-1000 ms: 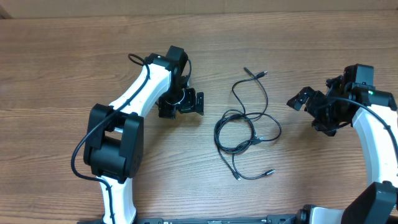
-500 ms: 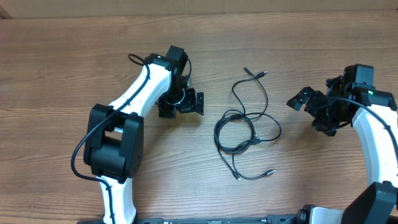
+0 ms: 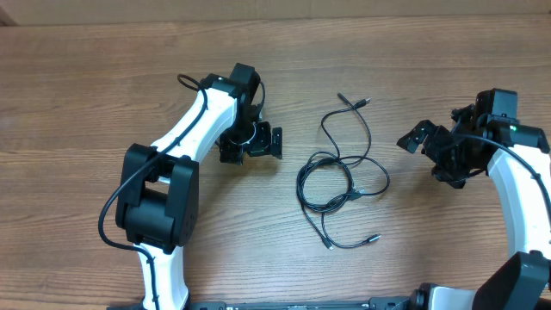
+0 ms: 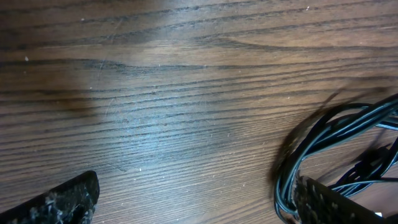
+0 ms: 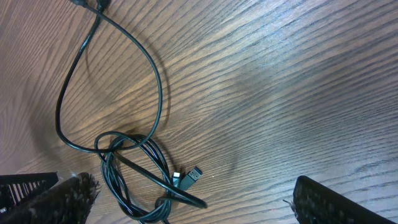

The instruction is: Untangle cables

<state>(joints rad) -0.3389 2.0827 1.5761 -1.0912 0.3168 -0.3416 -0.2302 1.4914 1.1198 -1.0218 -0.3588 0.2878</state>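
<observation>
Cables (image 3: 351, 182) | tangled, between left fingers (image 4: 62, 196) and right fingers (image 5: 336, 199) | both pairs spread, empty

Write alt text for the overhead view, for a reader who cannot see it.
A small tangle of thin black cables lies on a wooden table. The robot's left end effector and right end effector are both open, one on each side of the cables, not touching them.

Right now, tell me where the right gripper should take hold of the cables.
Probably take the cables by the single upper loop, clear of the tangled coil. That strand lies flat and alone, nearest the open right gripper, so come straight down from the right side with fingers straddling it.
</observation>
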